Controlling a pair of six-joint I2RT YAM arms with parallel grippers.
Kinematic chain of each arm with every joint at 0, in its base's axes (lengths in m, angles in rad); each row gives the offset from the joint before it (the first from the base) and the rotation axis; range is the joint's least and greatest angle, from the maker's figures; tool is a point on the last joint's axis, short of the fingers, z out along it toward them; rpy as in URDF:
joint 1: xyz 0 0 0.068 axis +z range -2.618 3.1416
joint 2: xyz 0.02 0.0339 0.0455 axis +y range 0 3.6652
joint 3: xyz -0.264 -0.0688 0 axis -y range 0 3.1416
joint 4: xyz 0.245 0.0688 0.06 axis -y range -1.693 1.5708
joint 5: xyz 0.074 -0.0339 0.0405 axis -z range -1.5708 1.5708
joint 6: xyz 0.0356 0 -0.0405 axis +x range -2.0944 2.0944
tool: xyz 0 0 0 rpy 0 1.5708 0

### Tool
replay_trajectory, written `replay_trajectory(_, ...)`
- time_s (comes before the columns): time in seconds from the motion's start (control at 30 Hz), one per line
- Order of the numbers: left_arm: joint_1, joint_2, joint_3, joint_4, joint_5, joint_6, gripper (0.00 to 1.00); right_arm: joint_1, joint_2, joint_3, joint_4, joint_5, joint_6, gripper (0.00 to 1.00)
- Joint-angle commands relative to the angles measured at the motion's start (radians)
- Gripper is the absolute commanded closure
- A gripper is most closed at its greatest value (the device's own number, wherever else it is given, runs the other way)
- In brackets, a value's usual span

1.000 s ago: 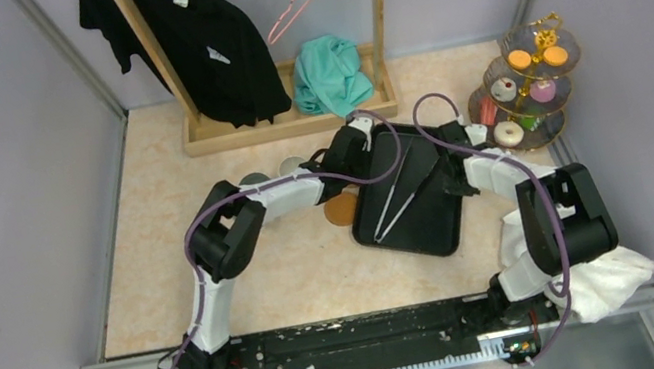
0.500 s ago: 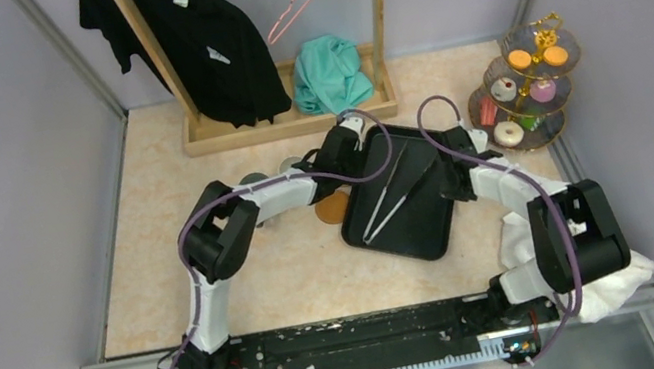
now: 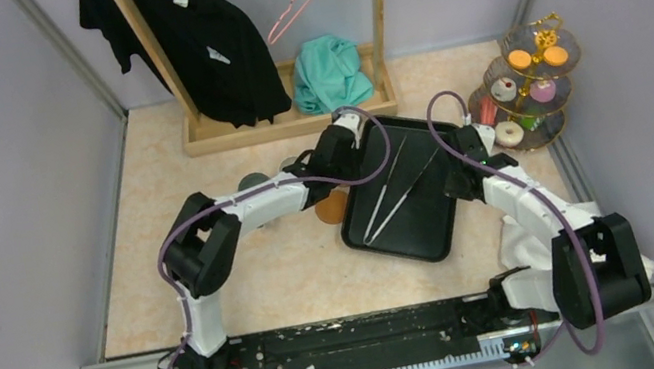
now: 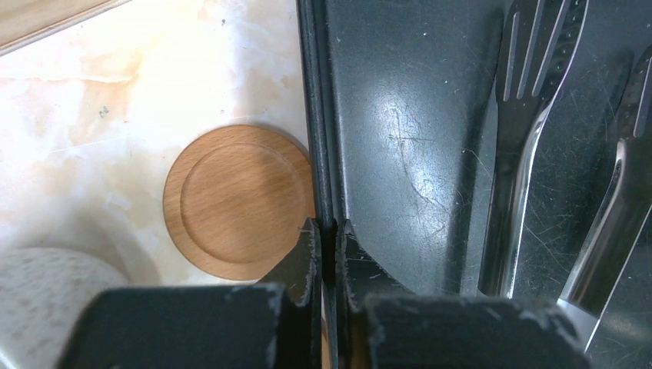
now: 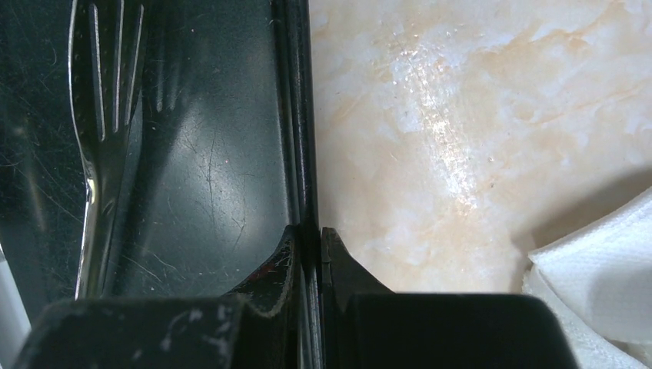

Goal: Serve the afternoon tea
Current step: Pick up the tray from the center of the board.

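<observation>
The tray (image 4: pixel 400 138) is clamped at opposite rims by the closed left pincer (image 4: pixel 327 231) and right pincer (image 5: pixel 307 234), and a level joint lift is probably needed next.

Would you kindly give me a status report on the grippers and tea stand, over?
Left gripper shut on black tray, left rim. Right gripper shut on its right rim. Three-tier stand untouched, far right. Tongs in tray.
</observation>
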Motion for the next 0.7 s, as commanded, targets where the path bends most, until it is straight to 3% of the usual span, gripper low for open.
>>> replay_trajectory(0.0,-0.031,-0.093,-0.019,-0.014,-0.014,0.041,1.00,0.017,-0.058,0.071,0.039,0.067,-0.010,1.00)
replay_trajectory(0.4,-0.055,-0.273,-0.127,-0.089,-0.146,0.008,1.00,0.205,-0.025,0.234,-0.048,0.145,0.018,1.00)
replay_trajectory(0.67,-0.057,-0.410,-0.204,-0.175,-0.251,-0.054,1.00,0.344,0.115,0.393,-0.080,0.167,0.019,1.00)
